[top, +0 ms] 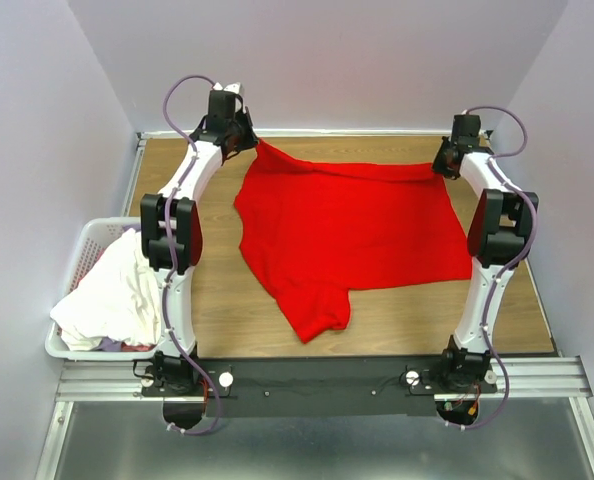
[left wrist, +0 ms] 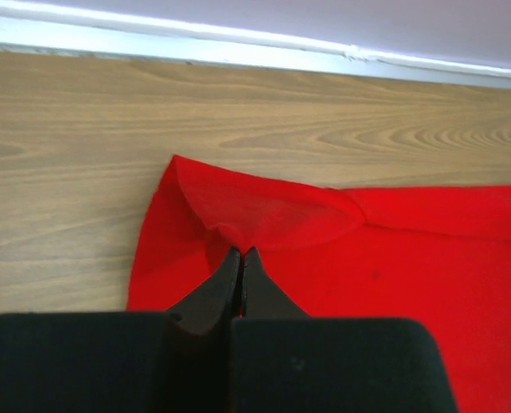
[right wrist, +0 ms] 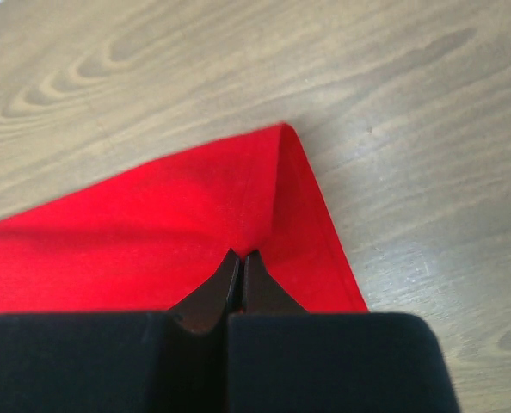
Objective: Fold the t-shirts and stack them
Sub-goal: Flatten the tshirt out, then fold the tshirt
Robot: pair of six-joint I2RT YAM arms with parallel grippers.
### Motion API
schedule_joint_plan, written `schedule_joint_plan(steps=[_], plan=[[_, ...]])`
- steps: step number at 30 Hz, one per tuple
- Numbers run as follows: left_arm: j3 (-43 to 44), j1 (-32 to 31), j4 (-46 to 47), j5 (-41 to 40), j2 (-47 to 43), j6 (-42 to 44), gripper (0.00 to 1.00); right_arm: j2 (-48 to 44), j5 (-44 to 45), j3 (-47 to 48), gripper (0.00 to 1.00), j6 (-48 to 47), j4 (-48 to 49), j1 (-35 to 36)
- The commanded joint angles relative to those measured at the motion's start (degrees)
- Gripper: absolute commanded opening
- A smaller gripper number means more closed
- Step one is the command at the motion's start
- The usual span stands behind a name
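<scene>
The left tool is seen fully closed, its two fingertips pinched together on a bunched corner of the red t-shirt. In the top view this corner is held at about 11 o'clock of the wooden surface, close to the far wall. The right tool is likewise closed, with no gap between its fingertips, and a fold of the shirt's other far corner is clamped in it at about 1 o'clock. Between the two tools the far edge of the shirt is drawn nearly straight, and the rest of the cloth is spread on the surface, one sleeve reaching toward 6 o'clock. White t-shirts are heaped in a laundry basket at about 8 o'clock, on the surface's left edge.
</scene>
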Motion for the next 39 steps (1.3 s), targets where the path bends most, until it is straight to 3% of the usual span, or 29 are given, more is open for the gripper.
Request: schedule_joint_plan(steps=[1, 18, 26, 39], plan=[[2.7, 0.4, -3.8, 7.7, -0.3, -4.0, 0.0, 0.2, -3.7, 3.5, 0.01, 0.6, 1.3, -0.8], [-18.0, 0.7, -2.4, 9.1, -20.1, -11.4, 0.0, -3.2, -5.7, 2.1, 0.03, -3.7, 0.3, -2.7], [-24.6, 0.5, -2.5, 11.4, -26.4, -12.6, 0.0, -5.7, -4.3, -0.8, 0.03, -4.5, 0.0, -2.9], [-43.1, -0.6, 1.1, 14.5, -35.1, -15.3, 0.0, -6.9, -2.8, -5.9, 0.04, -3.8, -0.3, -3.2]])
